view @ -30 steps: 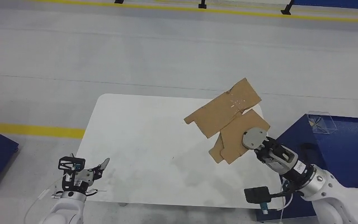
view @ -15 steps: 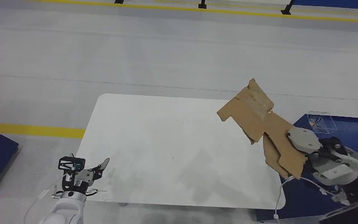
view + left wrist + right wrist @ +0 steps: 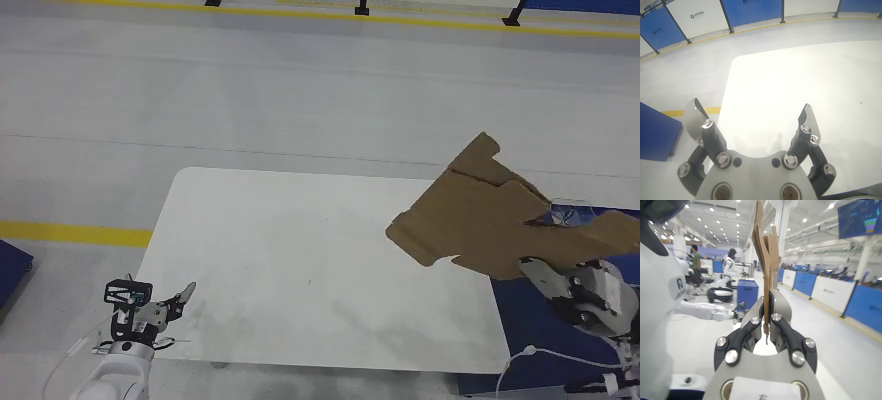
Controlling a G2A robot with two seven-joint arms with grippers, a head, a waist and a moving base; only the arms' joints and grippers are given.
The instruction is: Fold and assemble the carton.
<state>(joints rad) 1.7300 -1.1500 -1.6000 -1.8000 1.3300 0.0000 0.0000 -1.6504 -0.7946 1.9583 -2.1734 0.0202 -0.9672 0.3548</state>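
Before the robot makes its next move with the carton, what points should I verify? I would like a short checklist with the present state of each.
1. Right gripper holds the carton: ok, jaws shut on its edge.
2. Left gripper free to help: ok, jaws open and empty.
3. Carton rests on the table: not ok, it is held in the air.
4. Carton folded into shape: not ok, it is flat.
5. Grip firm enough for folding: cannot tell.

White arms [image 3: 118,378], silver black-linked grippers [image 3: 751,103]
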